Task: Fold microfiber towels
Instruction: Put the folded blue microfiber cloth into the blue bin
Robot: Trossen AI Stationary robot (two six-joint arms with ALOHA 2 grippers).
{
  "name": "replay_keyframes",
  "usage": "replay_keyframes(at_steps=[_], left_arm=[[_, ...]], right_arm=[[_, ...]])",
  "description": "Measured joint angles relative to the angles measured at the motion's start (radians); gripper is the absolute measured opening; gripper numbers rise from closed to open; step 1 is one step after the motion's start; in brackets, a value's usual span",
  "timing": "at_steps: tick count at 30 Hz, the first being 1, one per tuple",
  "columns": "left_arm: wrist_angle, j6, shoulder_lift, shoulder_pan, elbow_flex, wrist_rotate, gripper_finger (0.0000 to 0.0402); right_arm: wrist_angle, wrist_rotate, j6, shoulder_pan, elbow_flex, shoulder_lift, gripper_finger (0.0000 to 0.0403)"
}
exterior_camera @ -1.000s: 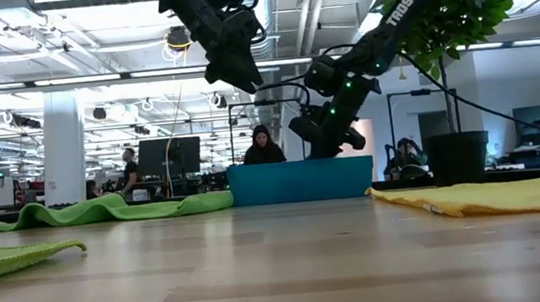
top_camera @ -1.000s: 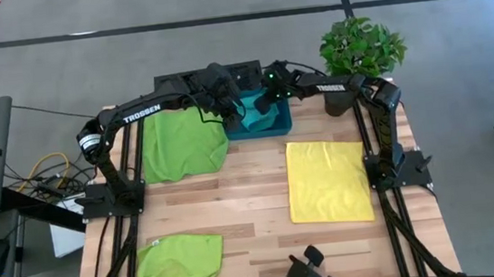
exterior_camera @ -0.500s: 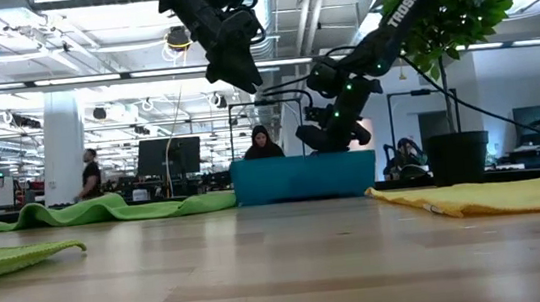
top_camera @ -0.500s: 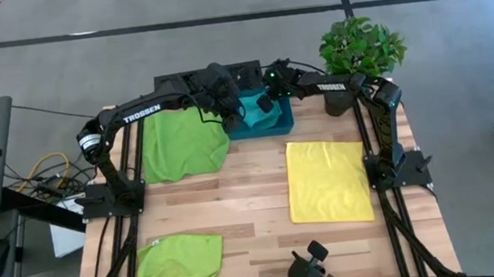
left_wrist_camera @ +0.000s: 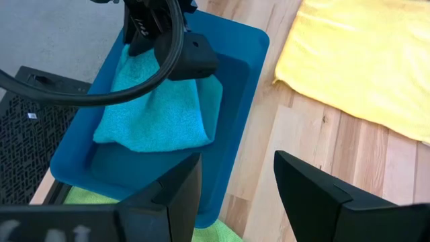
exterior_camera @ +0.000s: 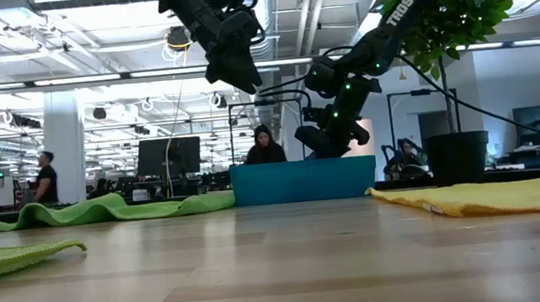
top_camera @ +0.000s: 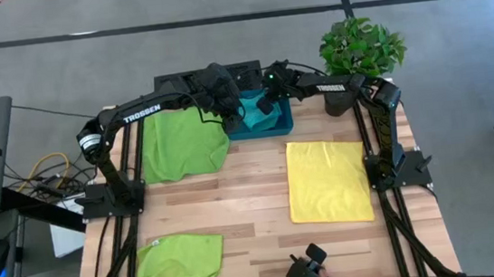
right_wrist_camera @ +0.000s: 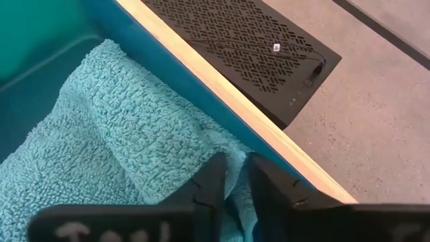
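A teal towel [left_wrist_camera: 154,107] lies bunched in the rigid teal bin [top_camera: 277,122] at the table's far edge. My right gripper [right_wrist_camera: 232,185] reaches down into the bin and is opening around this towel; it also shows in the high view [top_camera: 260,105]. My left gripper [left_wrist_camera: 235,195] is open and empty, hovering above the bin's left part [exterior_camera: 237,74]. One lime green towel [top_camera: 184,144] lies spread left of the bin, and another [top_camera: 177,263] lies at the near left. The yellow towel [top_camera: 328,181] lies flat on the right. My right gripper has a raised fold of the teal towel [right_wrist_camera: 232,161] between its two opening fingers, close to the bin's far wall. The fingers come from above, slanting down into the bin. The rest of the towel lies slack on the bin's floor.
A potted plant [top_camera: 361,50] stands at the far right corner. A black perforated box [right_wrist_camera: 248,40] sits just beyond the table's far edge. Bare wood [top_camera: 254,210] lies between the green and yellow towels. People stand in the room behind.
My right gripper has opened a little.
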Motion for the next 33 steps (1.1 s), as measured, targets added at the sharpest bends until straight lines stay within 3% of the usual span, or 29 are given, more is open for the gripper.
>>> replay_keyframes(at_steps=[7,12,21,33], left_arm=[[-0.007,-0.027,0.002,0.0,0.0,0.0,0.0179],[-0.023,-0.054,0.014,0.014,0.0,0.0,0.0179],[-0.02,-0.06,0.056,0.038,-0.002,0.039,0.0179],[0.168,0.072,0.255,0.052,-0.002,0.052,0.0179]], right_arm=[[-0.033,-0.004,0.005,0.0,0.016,0.0,0.0165],[-0.095,-0.005,0.008,0.001,0.078,0.0,0.0189],[-0.181,-0.006,-0.006,0.009,0.136,-0.032,0.0184],[-0.355,-0.008,-0.099,0.132,0.13,-0.281,0.0177]])
